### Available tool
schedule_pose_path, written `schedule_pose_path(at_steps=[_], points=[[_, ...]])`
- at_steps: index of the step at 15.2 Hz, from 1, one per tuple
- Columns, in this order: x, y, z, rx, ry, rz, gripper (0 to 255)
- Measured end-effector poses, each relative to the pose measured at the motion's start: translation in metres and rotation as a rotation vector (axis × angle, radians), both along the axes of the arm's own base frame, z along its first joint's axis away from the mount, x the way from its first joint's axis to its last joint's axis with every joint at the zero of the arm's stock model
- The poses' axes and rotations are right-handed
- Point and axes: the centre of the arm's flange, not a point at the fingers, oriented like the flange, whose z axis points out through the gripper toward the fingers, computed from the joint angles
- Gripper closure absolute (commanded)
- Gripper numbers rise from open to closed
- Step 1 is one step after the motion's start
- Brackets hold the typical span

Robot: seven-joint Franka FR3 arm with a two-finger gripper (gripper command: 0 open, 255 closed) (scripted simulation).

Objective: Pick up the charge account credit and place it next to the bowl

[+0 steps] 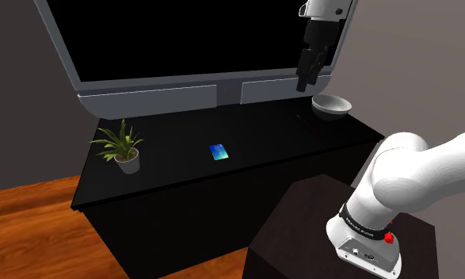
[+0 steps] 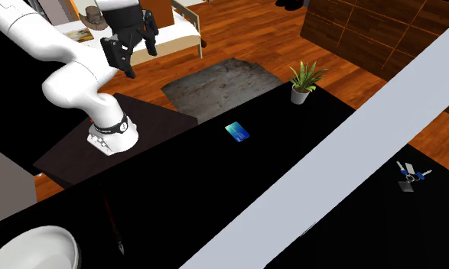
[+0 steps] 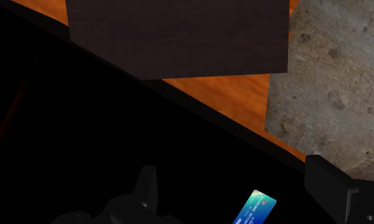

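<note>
- Currently the all-black two-finger gripper (image 1: 310,73) hangs high above the black cabinet top (image 1: 175,162), jaws apart, nothing in them.
- Blue-green rectangular card (image 1: 218,152) lies flat mid-top, well apart from the pale round bowl (image 1: 332,104) at the shoulder view's right end.
- Risk: card is thin and lies flush, so fingers will likely skid over it or shove it toward the front edge instead of catching it.
- Risk: thin dark stick (image 2: 112,222) lies near the bowl; card could land on it.
- Writing: faint line of print on card, unreadable; no brand legible.
</note>
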Motion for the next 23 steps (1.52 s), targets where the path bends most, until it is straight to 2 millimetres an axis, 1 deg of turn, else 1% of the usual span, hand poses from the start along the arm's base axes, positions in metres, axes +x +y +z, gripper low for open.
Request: schedule_pose_path(at_steps=[1, 2, 4, 5, 6, 7, 9, 10, 14, 16, 23], points=[[0.000, 0.000, 0.000, 0.000, 0.000, 0.000, 0], [0.003, 0.004, -0.004, 0.000, 0.003, -0.010, 0], [0.017, 0.014, -0.020, -0.001, 0.011, -0.047, 0], [0.020, 0.020, -0.028, -0.001, 0.016, -0.069, 0], [0.027, 0.030, -0.037, -0.002, 0.021, -0.090, 0], [0.036, 0.039, -0.045, -0.003, 0.026, -0.114, 0], [0.051, 0.047, -0.062, -0.003, 0.036, -0.161, 0], [0.058, 0.054, -0.070, -0.004, 0.041, -0.183, 0], [0.087, 0.078, -0.108, -0.005, 0.061, -0.278, 0], [0.106, 0.092, -0.127, -0.006, 0.071, -0.324, 0], [0.161, 0.117, -0.193, -0.009, 0.106, -0.489, 0]])
